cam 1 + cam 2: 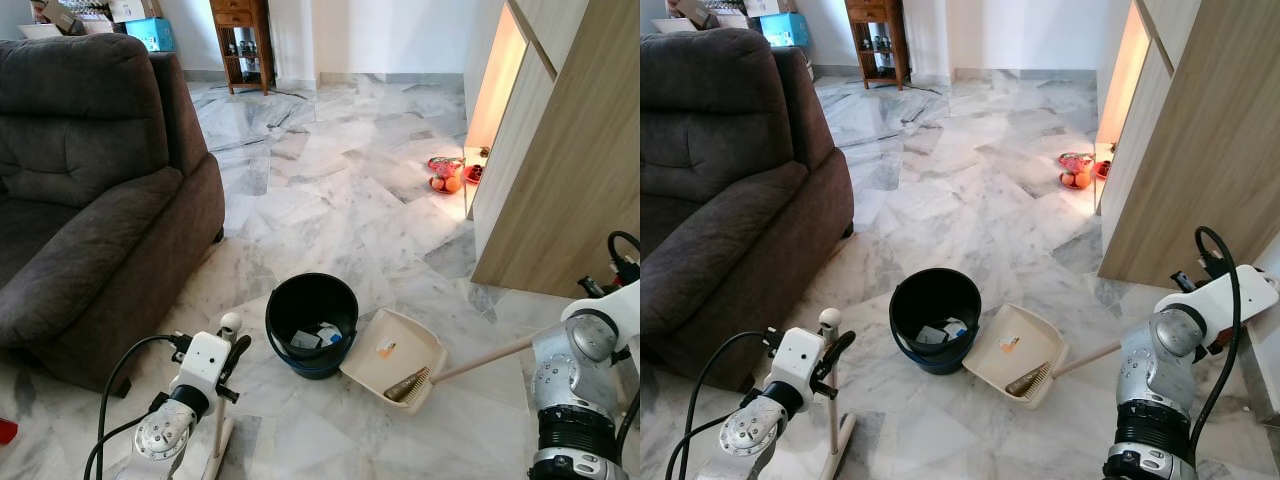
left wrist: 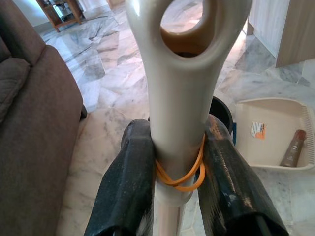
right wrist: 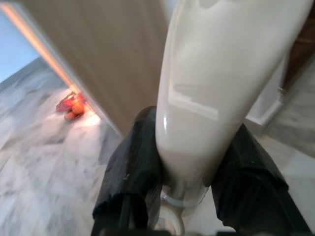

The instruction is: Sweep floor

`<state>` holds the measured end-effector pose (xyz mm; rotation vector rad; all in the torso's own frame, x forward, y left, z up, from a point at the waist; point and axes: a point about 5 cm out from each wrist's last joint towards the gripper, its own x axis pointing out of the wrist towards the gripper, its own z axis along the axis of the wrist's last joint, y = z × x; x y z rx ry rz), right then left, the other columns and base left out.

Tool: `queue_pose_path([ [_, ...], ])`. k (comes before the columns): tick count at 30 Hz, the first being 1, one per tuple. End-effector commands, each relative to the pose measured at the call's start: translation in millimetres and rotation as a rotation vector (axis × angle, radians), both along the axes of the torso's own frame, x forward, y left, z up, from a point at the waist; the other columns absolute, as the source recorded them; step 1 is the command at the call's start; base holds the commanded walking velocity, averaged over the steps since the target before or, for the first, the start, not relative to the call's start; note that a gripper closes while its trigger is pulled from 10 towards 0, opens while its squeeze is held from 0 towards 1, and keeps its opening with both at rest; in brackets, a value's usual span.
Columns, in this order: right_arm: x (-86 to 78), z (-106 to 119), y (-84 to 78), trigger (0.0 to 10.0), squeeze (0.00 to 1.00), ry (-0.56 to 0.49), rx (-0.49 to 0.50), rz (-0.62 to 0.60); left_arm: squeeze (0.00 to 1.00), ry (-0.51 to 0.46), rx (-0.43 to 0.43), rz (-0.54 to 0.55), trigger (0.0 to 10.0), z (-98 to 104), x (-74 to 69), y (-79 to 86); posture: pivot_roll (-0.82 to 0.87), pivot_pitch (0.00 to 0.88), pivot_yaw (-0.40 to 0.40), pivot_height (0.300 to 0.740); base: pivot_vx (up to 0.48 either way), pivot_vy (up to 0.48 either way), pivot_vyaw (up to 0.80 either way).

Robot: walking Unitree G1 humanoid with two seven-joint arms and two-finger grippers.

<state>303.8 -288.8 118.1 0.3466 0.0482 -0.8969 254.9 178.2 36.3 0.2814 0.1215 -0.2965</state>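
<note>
My left gripper is shut on an upright cream pole with a looped top and an orange rubber band at the grip. A cream dustpan lies on the marble floor, right of a black bucket that holds scraps of litter. A small brownish tube rests at the dustpan's near edge. The dustpan's cream handle runs right toward my right arm. In the right wrist view my right gripper is shut on that cream handle.
A dark brown sofa fills the left side. A tall wooden cabinet stands on the right, with a red dish of oranges on the floor at its foot. A wooden shelf stands at the far wall.
</note>
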Motion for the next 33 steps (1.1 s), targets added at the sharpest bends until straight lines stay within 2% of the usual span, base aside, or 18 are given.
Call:
queue_pose_path([
  [1, 6.7, 5.7, 9.5, 10.0, 0.0, -0.034, -0.053, 0.088, 0.0, -0.024, 0.029, -0.025, 10.0, 4.8, 0.6, -1.8, 0.15, 0.0, 0.059, 0.74, 0.0, 0.0, 0.0],
  [9, 9.7, -6.2, 24.5, 10.0, 0.0, -0.005, -0.111, 0.253, 0.0, -0.023, 0.029, -0.025, 10.0, 4.5, 0.2, -1.3, 0.15, 0.0, 0.06, 0.74, 0.0, 0.0, 0.0],
  [21, 10.1, -14.1, 25.2, 10.0, 0.0, 0.033, -0.085, 0.28, 0.0, -0.022, 0.027, -0.028, 10.0, 4.7, 0.5, -2.1, 0.15, 0.0, 0.061, 0.74, 0.0, 0.0, 0.0],
  [33, 10.1, -18.6, 26.4, 10.0, 0.0, 0.062, -0.09, 0.306, 0.0, -0.02, 0.02, -0.028, 10.0, 4.3, -0.1, -2.7, 0.15, 0.0, 0.06, 0.74, -0.272, 0.0, 0.0],
])
